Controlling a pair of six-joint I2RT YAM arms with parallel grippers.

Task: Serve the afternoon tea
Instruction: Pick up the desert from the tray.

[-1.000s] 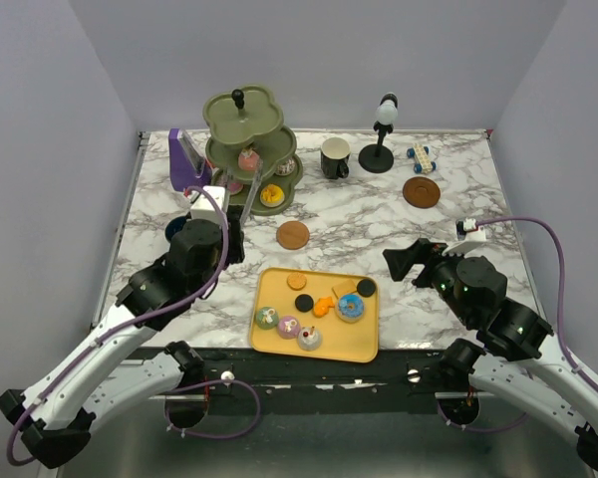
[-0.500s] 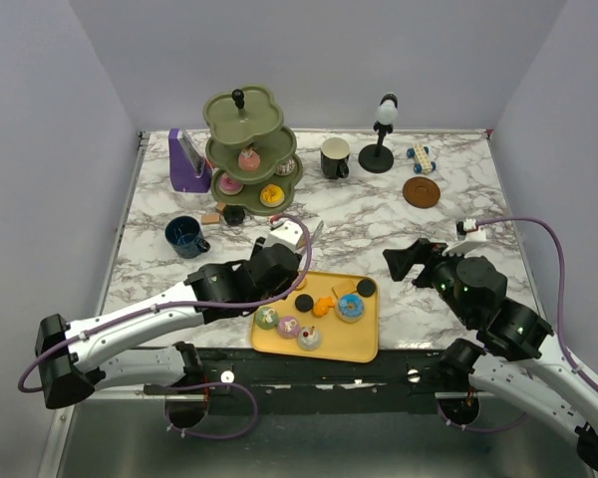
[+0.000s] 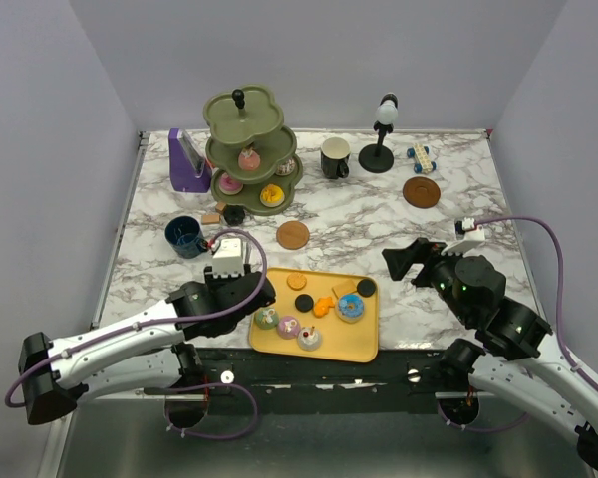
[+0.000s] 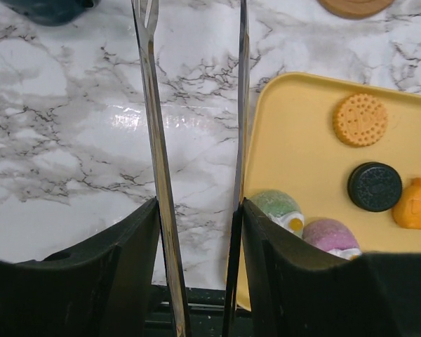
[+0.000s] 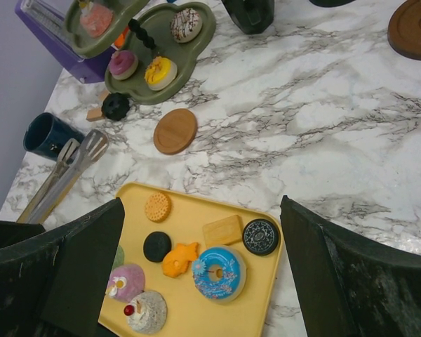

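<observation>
— Textures first: what lies where?

— White marble-veined table, glossy. At its near edge sits a smooth yellow rounded-corner tray holding a ridged round biscuit, a black sandwich biscuit, a blue sprinkled doughnut and domed cupcakes. At the far left stands the olive-green three-tier stand, with scalloped, matte tiers and a few sweets on its lower two. A round brown coaster lies between stand and tray, and a darker one far right.

— Mugs?

— The dark-blue mug is left of the tray; the black cream-lined mug is beside the stand.

— And the grippers?

— The left gripper clamps a pair of thin shiny metal tongs. Their blades stand a narrow gap apart, the right one along the tray's left edge, with the tips near the blue mug and nothing between them. The right gripper gapes wide and empty above the bare table right of the tray.
</observation>
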